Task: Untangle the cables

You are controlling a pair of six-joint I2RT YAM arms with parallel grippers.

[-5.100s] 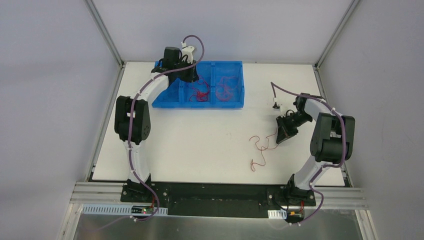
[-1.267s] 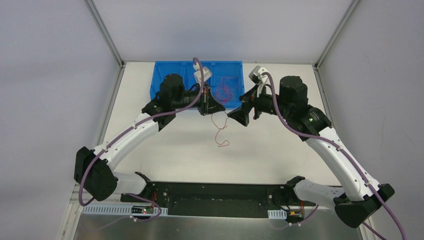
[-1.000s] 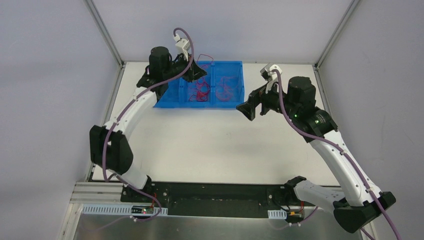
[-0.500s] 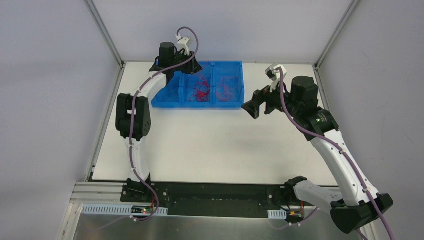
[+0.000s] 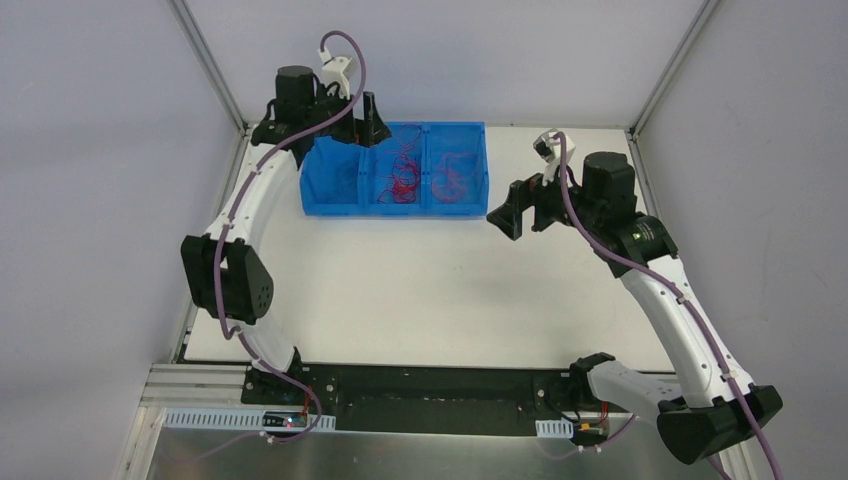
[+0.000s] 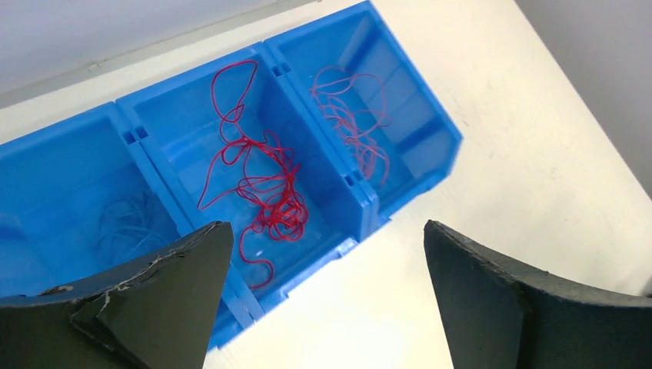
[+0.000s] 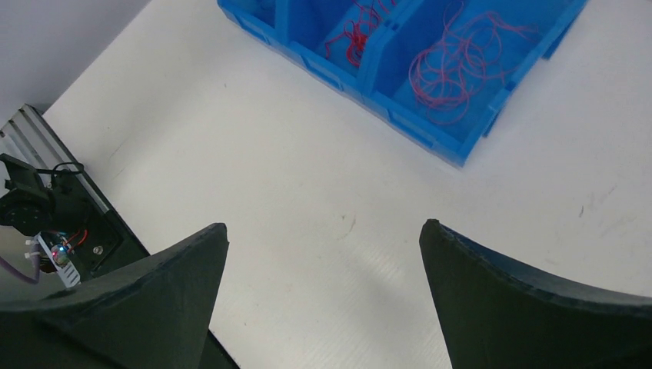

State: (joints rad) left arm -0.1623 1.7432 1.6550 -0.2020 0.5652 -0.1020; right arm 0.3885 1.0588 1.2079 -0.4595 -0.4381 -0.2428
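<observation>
Top external: left gripper and right gripper jaws spread, cables in bin at table's far edge.

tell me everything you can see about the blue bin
The blue bin looks like glossy plastic: three open-topped compartments in a row, flat on the table near its far edge. Left holds faint pale wires, middle a dense red cable tangle, right looser, finer red loops.

Worktop: bare from near edge to bin.
Bin: walls, dividers bar sideways passage.
Right pincer: near bin's right end.
</observation>
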